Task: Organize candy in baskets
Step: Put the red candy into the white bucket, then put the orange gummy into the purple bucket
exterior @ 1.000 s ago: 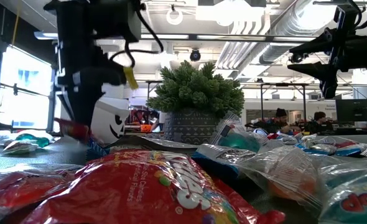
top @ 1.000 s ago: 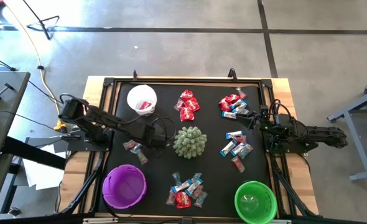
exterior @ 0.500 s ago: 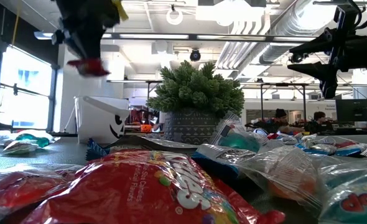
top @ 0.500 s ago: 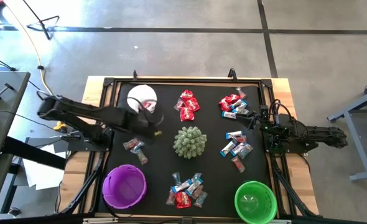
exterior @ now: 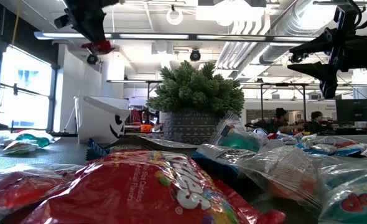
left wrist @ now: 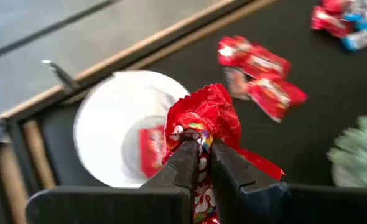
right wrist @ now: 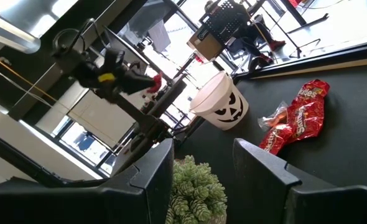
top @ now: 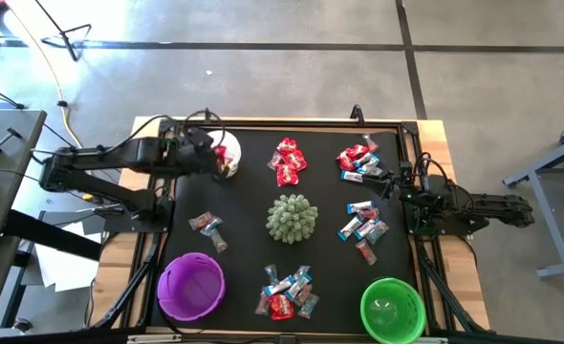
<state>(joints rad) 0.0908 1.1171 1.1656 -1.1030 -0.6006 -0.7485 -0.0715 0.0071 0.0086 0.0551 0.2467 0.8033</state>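
Observation:
My left gripper (top: 227, 165) hangs over the near rim of the white basket (top: 215, 151), shut on a red-wrapped candy (left wrist: 203, 117). Another red candy (left wrist: 151, 149) lies inside the white basket. Loose candy lies in piles on the black mat: far middle (top: 290, 161), far right (top: 358, 161), right (top: 363, 227), near middle (top: 287, 291) and left (top: 207, 227). The purple basket (top: 191, 285) stands near left and the green basket (top: 392, 308) near right. My right gripper (top: 397, 186) waits open at the table's right edge, level, with nothing between its fingers (right wrist: 158, 174). My left gripper pinches the red candy's crumpled wrapper (left wrist: 199, 138) between its two fingers, which slant down from the table's left side. Most of the candy bunches beyond the fingertips (left wrist: 185, 155). It is lifted clear (exterior: 99, 46), high above the mat and the white basket.
A spiky pale-green ball (top: 292, 218) sits at the mat's middle. A raised dark frame (top: 282, 124) edges the mat. Bare mat lies between the white and purple baskets, around the left candy pile.
My left gripper has risen from the mat near the left candy pile and gone toward the far edge, ending above the white basket. It stayed shut on the red candy, which went from mat height to lifted clear.

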